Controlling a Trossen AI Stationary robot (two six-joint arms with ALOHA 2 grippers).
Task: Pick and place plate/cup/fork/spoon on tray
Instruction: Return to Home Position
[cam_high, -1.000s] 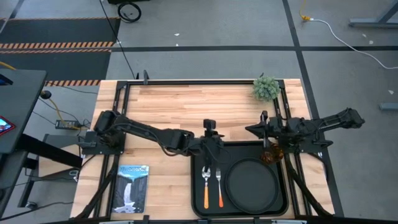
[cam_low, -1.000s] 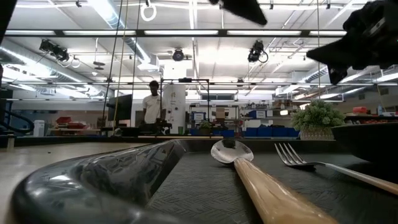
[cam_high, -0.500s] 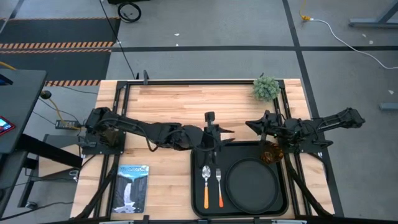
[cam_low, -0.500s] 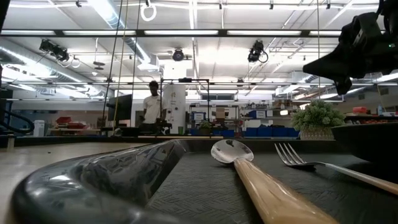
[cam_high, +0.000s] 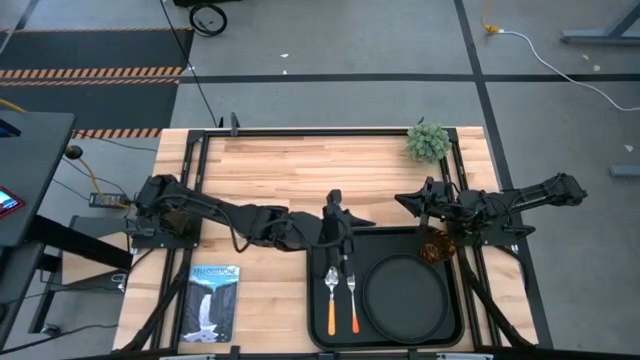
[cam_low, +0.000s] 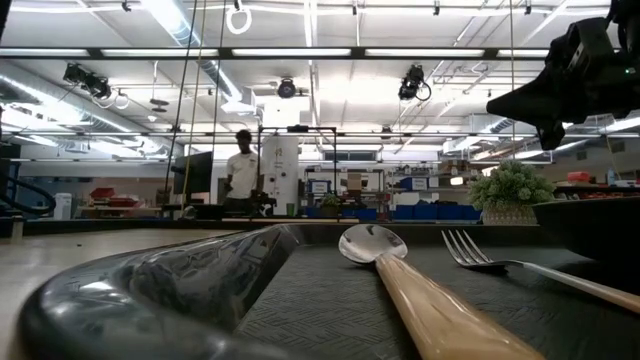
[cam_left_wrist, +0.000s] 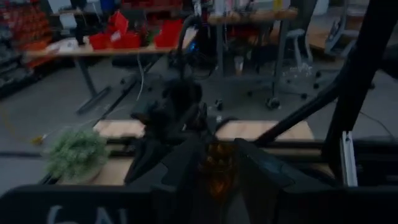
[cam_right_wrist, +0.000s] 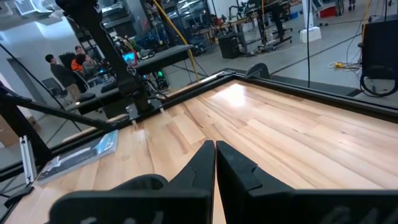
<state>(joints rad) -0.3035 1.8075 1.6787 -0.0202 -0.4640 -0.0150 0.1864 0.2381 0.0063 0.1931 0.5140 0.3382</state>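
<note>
Most of the tray floor is taken up: the plate fills its right part, and the spoon and fork lie side by side in the left part. The cup stands at the far right corner, just under the right gripper. The tray's far left edge is overhung by the left gripper. A wide bare stretch of table is left open at the far side, blocked only by a plant at the far right. The near left is occupied by a booklet.
</note>
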